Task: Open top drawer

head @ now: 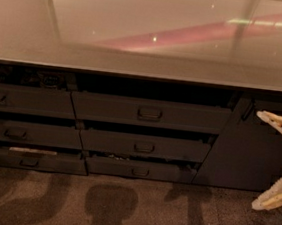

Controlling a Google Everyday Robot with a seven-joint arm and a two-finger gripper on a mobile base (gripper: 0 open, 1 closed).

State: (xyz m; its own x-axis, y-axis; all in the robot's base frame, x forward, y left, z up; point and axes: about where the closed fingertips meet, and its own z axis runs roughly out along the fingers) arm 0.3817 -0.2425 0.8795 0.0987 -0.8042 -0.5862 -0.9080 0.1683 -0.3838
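The top drawer (150, 113) is the widest dark grey front in the middle column, just under the counter, with a small rectangular loop handle (150, 114) at its centre. It stands pulled out a little, with a dark gap above it. My gripper (278, 161) is at the far right edge, well to the right of the drawer and lower than its handle. Its two cream fingers are spread wide apart, one finger (279, 122) above and one below, and hold nothing.
Two narrower drawers (144, 146) stack below the top one. A second column of drawers (26, 101) stands at the left. A glossy counter (148, 40) runs above. A plain dark panel (250, 151) is at the right. Speckled carpet (131, 209) lies in front.
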